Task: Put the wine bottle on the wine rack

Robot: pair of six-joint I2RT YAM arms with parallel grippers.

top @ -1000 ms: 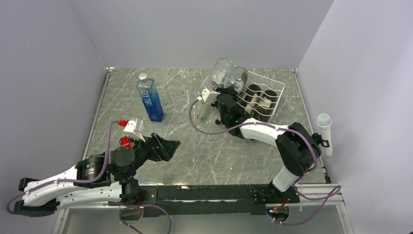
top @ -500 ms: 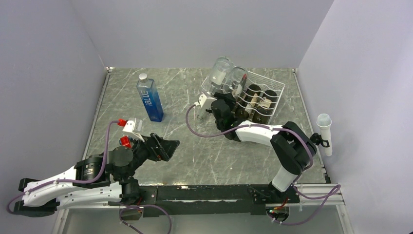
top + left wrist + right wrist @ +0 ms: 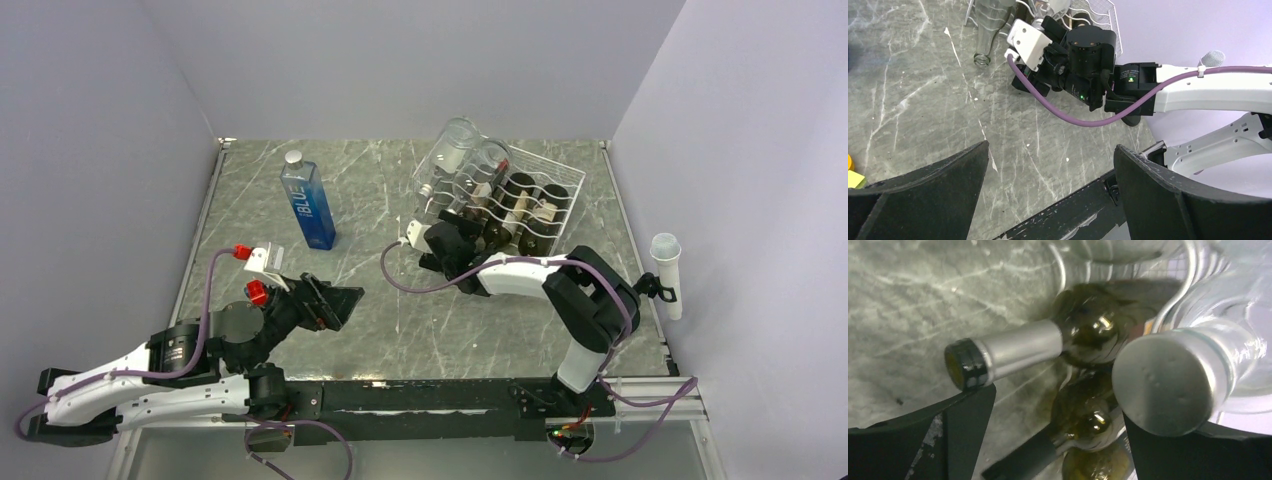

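The right gripper, newly spread wide and empty, is retreating, leaving the wine bottle on the wine rack

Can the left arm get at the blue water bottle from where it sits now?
Probably yes. The blue water bottle stands upright by itself, with only bare table between it and the open left end effector. The right end effector is away at the wine rack.
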